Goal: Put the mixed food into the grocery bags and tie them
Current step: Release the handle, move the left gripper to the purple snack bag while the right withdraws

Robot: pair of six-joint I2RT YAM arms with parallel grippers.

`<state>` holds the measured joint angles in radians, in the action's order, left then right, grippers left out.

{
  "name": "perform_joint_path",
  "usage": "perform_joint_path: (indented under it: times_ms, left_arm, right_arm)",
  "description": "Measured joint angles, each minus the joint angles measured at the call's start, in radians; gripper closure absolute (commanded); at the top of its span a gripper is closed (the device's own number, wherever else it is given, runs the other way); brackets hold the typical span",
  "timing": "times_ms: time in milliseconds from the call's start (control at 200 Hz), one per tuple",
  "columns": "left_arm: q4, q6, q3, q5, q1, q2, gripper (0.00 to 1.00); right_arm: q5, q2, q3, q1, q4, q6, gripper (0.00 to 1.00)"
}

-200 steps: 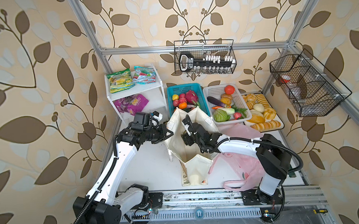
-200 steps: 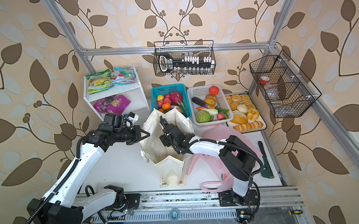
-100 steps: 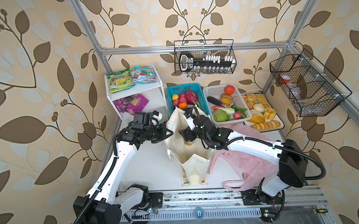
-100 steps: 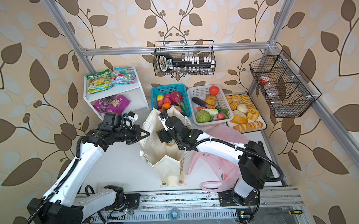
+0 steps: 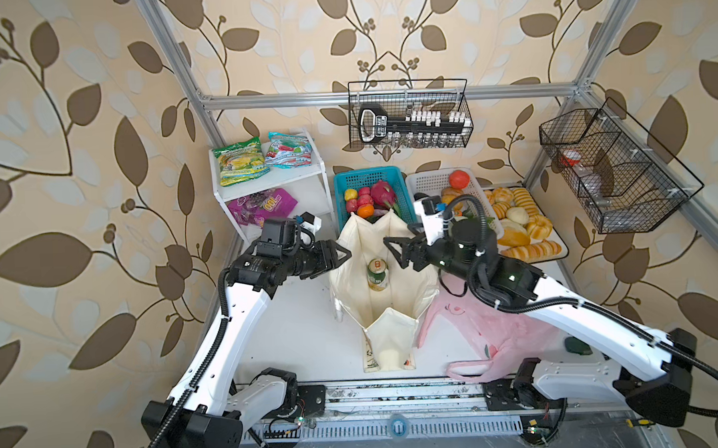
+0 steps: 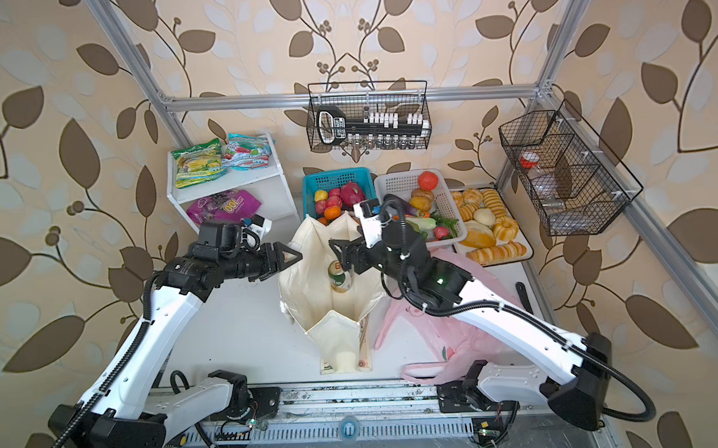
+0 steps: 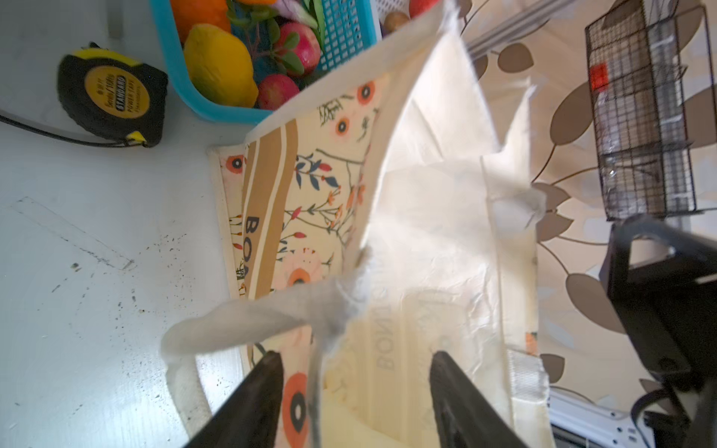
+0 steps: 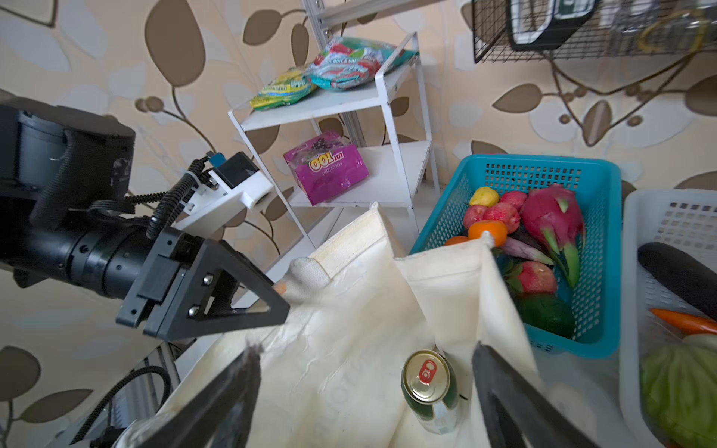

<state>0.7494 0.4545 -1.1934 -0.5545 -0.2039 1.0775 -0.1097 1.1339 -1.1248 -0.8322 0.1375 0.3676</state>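
Seeing both our left gripper (image 5: pixel 341 255) and right gripper (image 5: pixel 394 253) spread wide and empty, we worry. The floppy canvas tote (image 5: pixel 395 327) may sag shut over the green can (image 5: pixel 377 274).

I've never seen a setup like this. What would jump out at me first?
A cream canvas tote stands open at the centre with a gold-topped green can inside it. Two black claws face each other over its mouth, the left gripper at its left edge and the right gripper near the can, both open and empty. Behind the tote, a blue basket holds bright toy fruit.
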Motion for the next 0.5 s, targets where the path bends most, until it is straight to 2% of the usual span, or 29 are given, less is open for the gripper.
perform_joint_path:
  times_ms: [70, 195, 350, 500]
  left_arm:
    - [0.015, -0.013, -0.058, 0.055, 0.0, -0.019, 0.2]
    - [0.04, -0.032, -0.158, 0.203, 0.0, -0.049, 0.18]
    - [0.068, -0.119, -0.174, 0.439, 0.02, -0.051, 0.21]
    - [0.05, -0.193, -0.121, 0.666, 0.078, 0.017, 0.25]
  right_arm:
    - [-0.01, -0.076, 0.051, 0.01, -0.002, 0.022, 0.15]
    - [-0.038, -0.154, 0.115, 0.013, 0.013, 0.051, 0.15]
    - [-0.047, -0.184, 0.15, 0.014, 0.056, 0.079, 0.15]
    - [-0.048, -0.222, 0.182, 0.014, 0.076, 0.104, 0.15]
